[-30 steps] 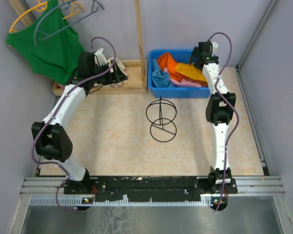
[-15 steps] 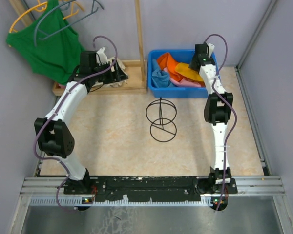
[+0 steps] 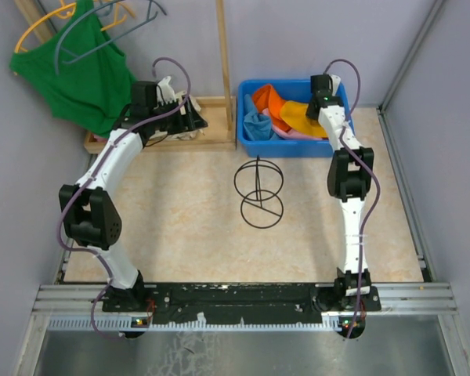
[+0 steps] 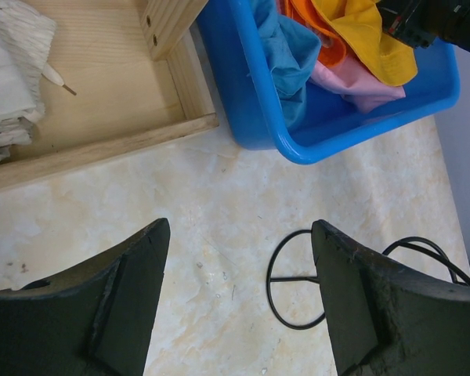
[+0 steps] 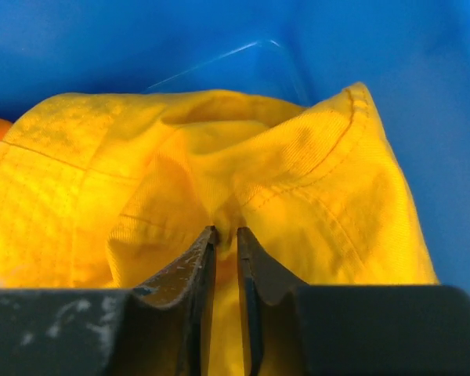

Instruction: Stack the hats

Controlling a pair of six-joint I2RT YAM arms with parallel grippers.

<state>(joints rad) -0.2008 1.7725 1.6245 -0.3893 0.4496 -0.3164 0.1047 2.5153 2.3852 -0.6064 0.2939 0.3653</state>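
Right fingers [image 5: 192,282] have snapped together from a wide spread and now are opening again at a fold of the yellow-orange soft fabric bucket hat [image 5: 313,196]. First hat isn't secured yet, lift still to do. The fold sits between the tips, cloth bulging toward 12 o'clock, all inside the blue plastic bin [image 5: 219,47]. Left fingers [image 4: 125,290] spread, empty, over the marble-patterned surface [image 4: 219,204] — bin at their 1 o'clock.

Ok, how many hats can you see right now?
4, all heaped in the blue bin: yellow-orange hat on top, under the right fingers; bright orange hat at the back; light blue hat at the left; pink hat underneath. More could be buried.
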